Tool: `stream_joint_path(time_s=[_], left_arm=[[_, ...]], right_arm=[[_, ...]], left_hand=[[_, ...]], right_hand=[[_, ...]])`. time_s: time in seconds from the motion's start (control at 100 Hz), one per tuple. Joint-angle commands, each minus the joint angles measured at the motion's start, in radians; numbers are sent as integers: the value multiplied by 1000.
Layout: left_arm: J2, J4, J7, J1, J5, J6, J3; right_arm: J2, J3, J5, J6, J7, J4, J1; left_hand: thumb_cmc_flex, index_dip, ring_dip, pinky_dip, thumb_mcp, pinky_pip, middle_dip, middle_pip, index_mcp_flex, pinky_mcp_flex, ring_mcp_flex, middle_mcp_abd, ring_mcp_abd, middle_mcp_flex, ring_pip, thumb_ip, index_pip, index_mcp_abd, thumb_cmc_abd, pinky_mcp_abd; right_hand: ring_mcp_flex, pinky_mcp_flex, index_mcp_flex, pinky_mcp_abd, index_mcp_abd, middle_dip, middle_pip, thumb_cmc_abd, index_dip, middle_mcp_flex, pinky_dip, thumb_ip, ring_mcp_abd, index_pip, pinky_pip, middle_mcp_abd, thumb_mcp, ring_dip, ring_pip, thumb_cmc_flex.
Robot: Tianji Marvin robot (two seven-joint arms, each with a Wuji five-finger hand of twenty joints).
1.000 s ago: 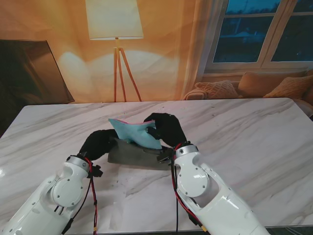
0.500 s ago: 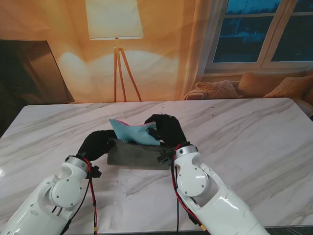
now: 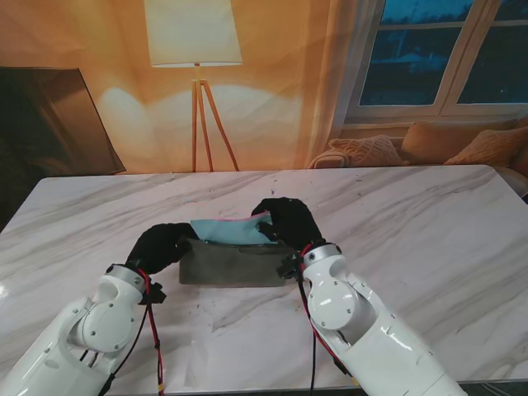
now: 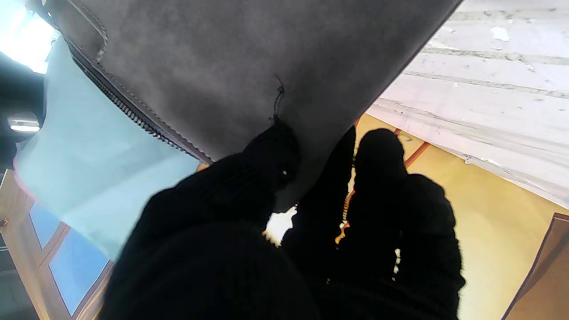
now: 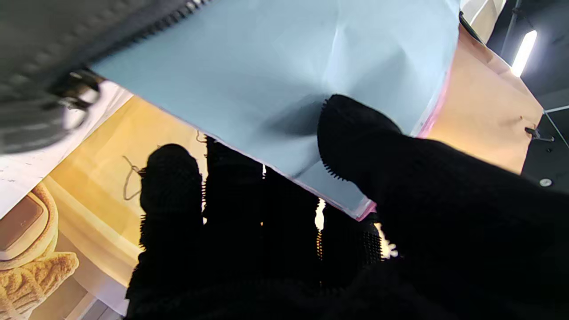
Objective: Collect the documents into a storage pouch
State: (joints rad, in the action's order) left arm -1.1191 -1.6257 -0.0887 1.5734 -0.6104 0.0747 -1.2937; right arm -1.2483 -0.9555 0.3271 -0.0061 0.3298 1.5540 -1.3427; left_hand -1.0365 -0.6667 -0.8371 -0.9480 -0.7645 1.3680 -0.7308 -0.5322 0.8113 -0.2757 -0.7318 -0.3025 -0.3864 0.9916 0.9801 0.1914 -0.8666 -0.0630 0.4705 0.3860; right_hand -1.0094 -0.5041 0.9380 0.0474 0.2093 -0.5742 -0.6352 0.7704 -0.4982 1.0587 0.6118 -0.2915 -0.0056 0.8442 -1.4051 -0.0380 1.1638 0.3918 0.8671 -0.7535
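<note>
Grey pouch (image 3: 233, 263) at frame centre on the worktop (image 3: 429, 231) holds blue papers (image 3: 229, 230), seemingly half in; left hand (image 3: 162, 244) grips the pouch, right hand (image 3: 285, 221) pinches the papers.

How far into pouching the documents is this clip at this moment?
Mostly in. The blue sheet sits partly inside the grey pouch, with a strip showing past the zipper edge. The right hand pinches that strip; the left hand grips the pouch's other end. Left: push the rest in, let go and zip. A pink edge suggests a second sheet; no other papers show on the table.
</note>
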Motion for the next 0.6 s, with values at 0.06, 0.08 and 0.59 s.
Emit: stream_joint_path(time_s=[0.06,0.08,0.59], left_arm=[[1,-8,10,9,0,-1,-4],[1,-7,9,9,0,0,-4],[1,9,-2,5,-4,27,-5]], right_arm=[[14,0,10,26,-38,-12,-6],[15,0,12,27,-43,-13,-7],[50,-33,102,47,-108,-4,-27]], left_hand=[[-17,-8,-4,26,23,-24,2,-9,13,38,9,14,-70,16,12,-6,-48,33,-32,-71],[-17,-8,-4,26,23,-24,2,-9,13,37,9,14,-70,16,12,-6,-48,33,-32,-71],[-17,-3,-4,25,20,-24,0,-9,14,34,6,15,-68,19,13,-5,-54,33,-31,-72]], right_hand=[[128,123,-9,-37,47,-17,56,-53,23,-138,15,26,-29,162,92,5,46,38,-77,-2],[155,147,-18,-39,49,-8,48,-48,33,-175,19,24,-32,169,116,9,48,46,-98,2],[451,399,-269,-45,-81,88,53,-43,-24,-484,76,140,-46,-222,360,36,46,40,-232,327]])
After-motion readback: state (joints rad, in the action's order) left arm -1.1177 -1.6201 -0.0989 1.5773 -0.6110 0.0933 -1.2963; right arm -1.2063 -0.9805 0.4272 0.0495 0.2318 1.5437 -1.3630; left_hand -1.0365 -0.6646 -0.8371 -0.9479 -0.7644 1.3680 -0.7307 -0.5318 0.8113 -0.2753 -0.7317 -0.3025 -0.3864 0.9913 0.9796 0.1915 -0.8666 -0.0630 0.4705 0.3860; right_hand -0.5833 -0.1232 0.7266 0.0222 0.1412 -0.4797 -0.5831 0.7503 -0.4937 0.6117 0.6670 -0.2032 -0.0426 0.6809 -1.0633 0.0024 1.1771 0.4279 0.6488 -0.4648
